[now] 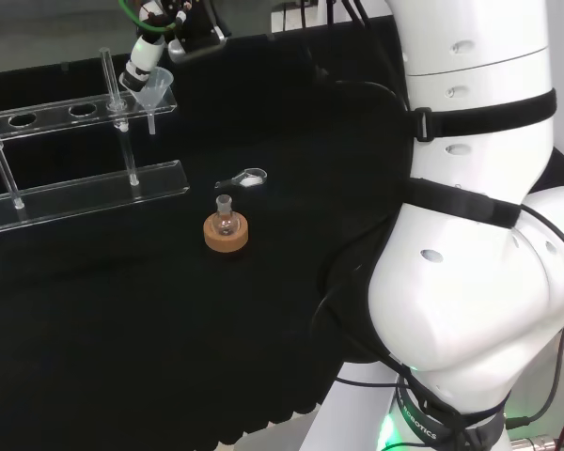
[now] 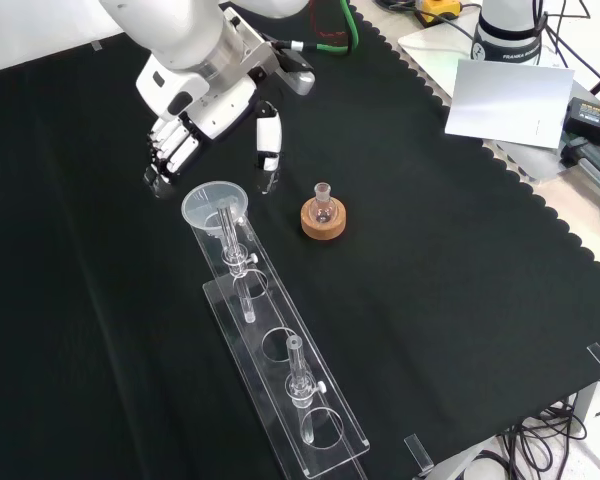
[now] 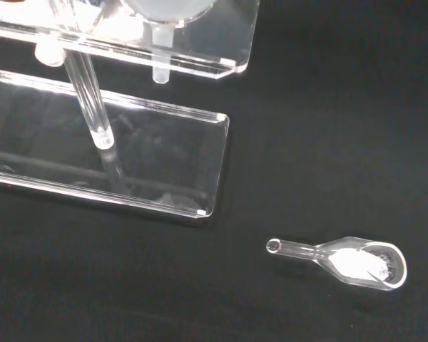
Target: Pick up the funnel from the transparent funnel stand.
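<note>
A clear funnel [image 1: 155,86] [image 2: 215,207] sits in the end hole of the transparent stand [image 1: 85,193] [image 2: 280,370], its stem hanging through the upper shelf. The black and white hand [image 1: 146,58] [image 2: 185,135] hovers just above and behind the funnel. Its fingers [image 2: 165,165] hang relaxed on one side and its thumb [image 2: 268,138] stands apart on the other, holding nothing. The wrist view looks past the funnel's stem [image 3: 160,71] and the stand's base plate [image 3: 164,157].
A small round flask on a cork ring [image 1: 227,231] [image 2: 323,214] stands near the stand's end. A glass scoop with white powder [image 1: 246,178] [image 3: 357,261] lies on the cloth beside it. Empty holes run along the stand's shelf. White paper [image 2: 510,100] lies past the cloth's edge.
</note>
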{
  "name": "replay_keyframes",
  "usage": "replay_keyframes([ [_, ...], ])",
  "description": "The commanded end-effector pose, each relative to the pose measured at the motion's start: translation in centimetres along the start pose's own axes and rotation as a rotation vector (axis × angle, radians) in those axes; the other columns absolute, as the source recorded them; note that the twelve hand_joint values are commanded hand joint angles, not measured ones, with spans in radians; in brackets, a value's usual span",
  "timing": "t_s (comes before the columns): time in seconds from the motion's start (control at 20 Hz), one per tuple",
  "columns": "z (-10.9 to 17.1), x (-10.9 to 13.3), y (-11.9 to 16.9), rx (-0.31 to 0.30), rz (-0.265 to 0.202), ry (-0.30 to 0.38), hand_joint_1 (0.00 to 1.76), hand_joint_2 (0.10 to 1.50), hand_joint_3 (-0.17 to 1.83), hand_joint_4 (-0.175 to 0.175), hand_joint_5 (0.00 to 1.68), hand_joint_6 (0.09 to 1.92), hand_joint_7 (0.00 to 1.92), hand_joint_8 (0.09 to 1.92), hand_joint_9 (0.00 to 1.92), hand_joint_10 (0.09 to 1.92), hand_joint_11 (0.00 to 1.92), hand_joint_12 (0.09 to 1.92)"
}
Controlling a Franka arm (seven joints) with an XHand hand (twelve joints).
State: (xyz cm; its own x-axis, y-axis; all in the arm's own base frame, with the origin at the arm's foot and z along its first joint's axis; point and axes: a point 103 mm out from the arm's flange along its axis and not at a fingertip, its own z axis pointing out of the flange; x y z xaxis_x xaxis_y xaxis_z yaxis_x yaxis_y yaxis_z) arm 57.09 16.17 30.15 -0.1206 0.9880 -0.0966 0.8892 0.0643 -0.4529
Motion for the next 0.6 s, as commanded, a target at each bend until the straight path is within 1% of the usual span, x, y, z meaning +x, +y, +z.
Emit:
replay_keyframes([
  [0.05, 0.5, 0.0, 0.7, 0.016, -0.002, -0.002, 0.59, 0.77, 0.16, 0.021, 0.03, 0.09, 0.00, 0.33, 0.10, 0.85, 0.21, 1.49],
  [0.15, 0.7, 0.6, 1.4, 0.032, 0.000, -0.013, 0.59, 0.76, 0.16, 0.021, 0.03, 0.09, 0.00, 0.33, 0.10, 0.85, 0.22, 1.49],
  [0.3, 1.2, 1.3, 2.3, 0.030, -0.004, -0.016, 0.60, 0.76, 0.16, 0.020, 0.03, 0.09, 0.00, 0.34, 0.10, 0.87, 0.23, 1.48],
  [0.35, 1.1, 0.8, 2.2, 0.026, -0.009, -0.004, 0.60, 0.76, 0.16, 0.019, 0.03, 0.09, 0.00, 0.35, 0.10, 0.87, 0.23, 1.48],
  [0.4, 1.2, 0.7, 2.2, 0.028, -0.008, -0.007, 0.60, 0.76, 0.16, 0.019, 0.03, 0.09, 0.00, 0.35, 0.10, 0.87, 0.23, 1.48],
  [0.6, 1.5, 1.4, 2.7, 0.044, 0.002, -0.025, 0.61, 0.76, 0.16, 0.018, 0.03, 0.09, 0.00, 0.37, 0.11, 0.88, 0.24, 1.48],
])
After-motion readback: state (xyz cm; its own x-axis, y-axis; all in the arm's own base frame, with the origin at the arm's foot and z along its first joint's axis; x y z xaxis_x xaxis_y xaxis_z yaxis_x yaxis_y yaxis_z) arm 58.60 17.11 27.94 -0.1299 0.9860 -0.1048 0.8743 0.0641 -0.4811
